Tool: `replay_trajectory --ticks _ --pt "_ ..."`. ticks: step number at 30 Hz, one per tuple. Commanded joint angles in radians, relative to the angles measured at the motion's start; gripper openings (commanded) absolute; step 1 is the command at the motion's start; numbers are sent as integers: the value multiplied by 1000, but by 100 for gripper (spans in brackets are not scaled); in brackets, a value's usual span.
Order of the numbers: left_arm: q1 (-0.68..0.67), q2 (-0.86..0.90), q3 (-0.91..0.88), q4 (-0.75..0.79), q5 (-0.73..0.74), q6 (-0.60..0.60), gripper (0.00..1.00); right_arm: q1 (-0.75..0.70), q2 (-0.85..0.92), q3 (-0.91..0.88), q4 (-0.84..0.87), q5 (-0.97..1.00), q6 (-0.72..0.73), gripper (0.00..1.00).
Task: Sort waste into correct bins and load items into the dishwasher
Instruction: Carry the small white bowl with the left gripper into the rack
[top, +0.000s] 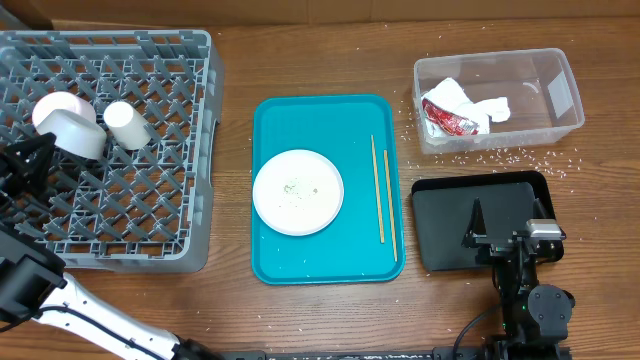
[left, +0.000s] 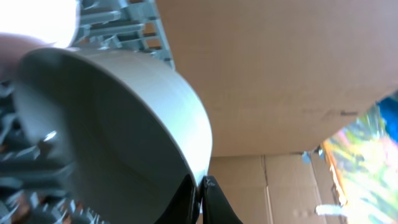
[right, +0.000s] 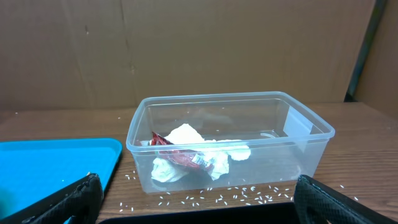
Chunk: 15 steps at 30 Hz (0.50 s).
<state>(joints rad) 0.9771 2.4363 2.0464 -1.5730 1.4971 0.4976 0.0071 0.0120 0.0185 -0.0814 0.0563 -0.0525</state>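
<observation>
The left gripper (left: 200, 198) is clenched on the rim of a white bowl (top: 68, 125), which is tipped on its side over the far left part of the grey dish rack (top: 150, 200). In the left wrist view the bowl fills much of the left half of the picture and hides part of the rack. A washed-out white shape in the upper left corner cannot be identified. A small cup (top: 127, 124) sits mouth down in the rack just beside the bowl. The arm is cut off at the left edge of the overhead view. The round plate (top: 298, 192) lies on the teal tray (top: 325, 120), with specks on it too small to name, and two chopsticks (top: 380, 190) lie along the tray's right side. The clear tub (top: 565, 95) holds crumpled napkins (top: 475, 100) and the red wrapper (top: 448, 118), which is partly buried under the paper. Rice grains (top: 510, 157) are scattered on the table in front of the tub. The right gripper (top: 507, 222) is released, with its jaws spread wide above the black tray (top: 440, 225). It covers part of that tray, and only its finger ends (right: 68, 202) show in its own camera.
</observation>
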Motion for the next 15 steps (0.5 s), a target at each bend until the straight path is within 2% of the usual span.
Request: replay_trajectory --ticks 1,2,8,11,15 --pt "42 13 -3 3 -106 -129 4 -3 -9 -10 5 6 -1 100" --pt "50 13 -3 3 -134 -153 6 -3 -9 -10 5 5 -1 100" --pt "87 4 -2 3 -289 -325 34 -4 -9 -10 5 5 -1 100" --pt "95 -9 17 -23 -307 -356 40 -3 -9 -10 5 6 -1 100" --pt "96 -36 94 -80 -360 -357 42 -3 -9 -10 5 5 -1 100"
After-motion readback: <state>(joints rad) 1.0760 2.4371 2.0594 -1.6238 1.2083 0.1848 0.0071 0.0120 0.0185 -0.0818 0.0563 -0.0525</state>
